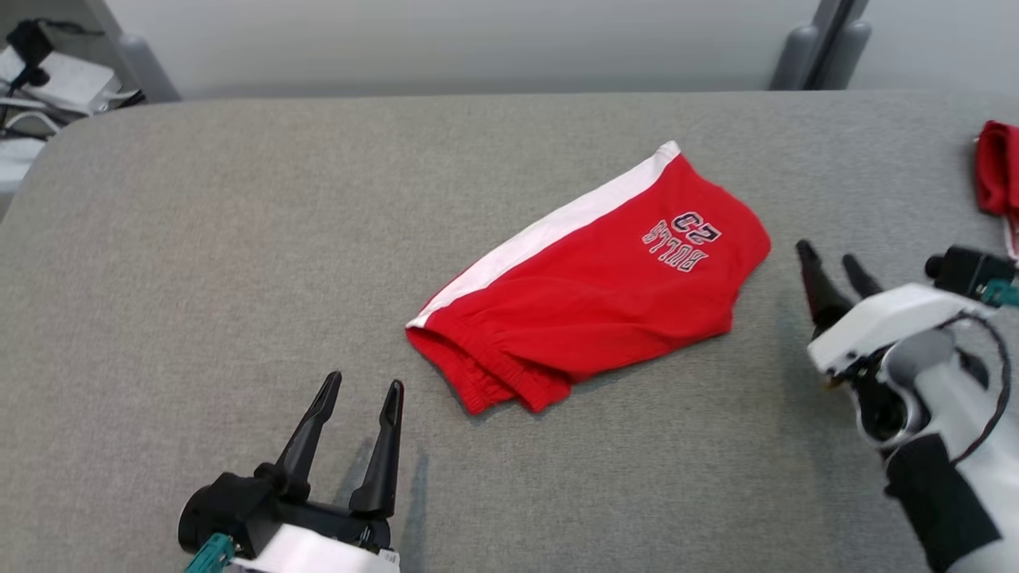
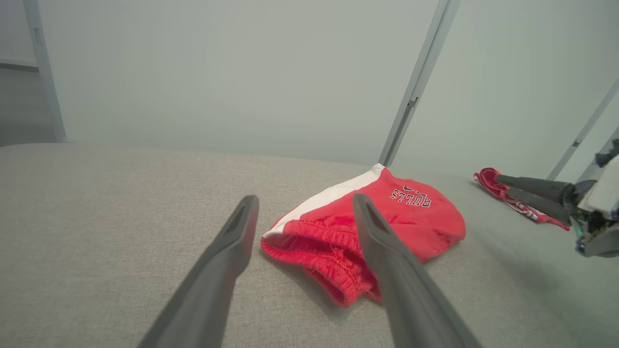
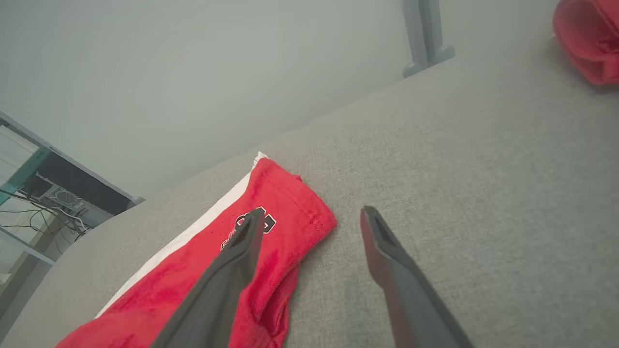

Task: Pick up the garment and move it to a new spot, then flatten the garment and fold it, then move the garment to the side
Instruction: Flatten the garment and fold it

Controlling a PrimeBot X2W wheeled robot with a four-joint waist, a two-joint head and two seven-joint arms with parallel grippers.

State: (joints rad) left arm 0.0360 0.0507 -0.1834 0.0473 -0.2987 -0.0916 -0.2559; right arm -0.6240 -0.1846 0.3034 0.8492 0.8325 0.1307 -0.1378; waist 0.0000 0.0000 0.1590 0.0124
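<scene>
The red shorts [image 1: 593, 290] lie at the frame's centre on the grey surface [image 1: 199, 239], apparently already folded in half. The left hand [image 1: 364, 383] and the right hand [image 1: 828, 253] are both open and empty. Moving the shorts aside seems to remain.

Red garment [image 1: 589, 298] with a white side stripe and dark-outlined lettering lies on a grey table [image 1: 199, 239].

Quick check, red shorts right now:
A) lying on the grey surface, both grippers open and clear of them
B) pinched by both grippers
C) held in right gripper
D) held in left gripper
A: the red shorts lie on the grey surface, with the left gripper and the right gripper both open and apart from the cloth.
</scene>
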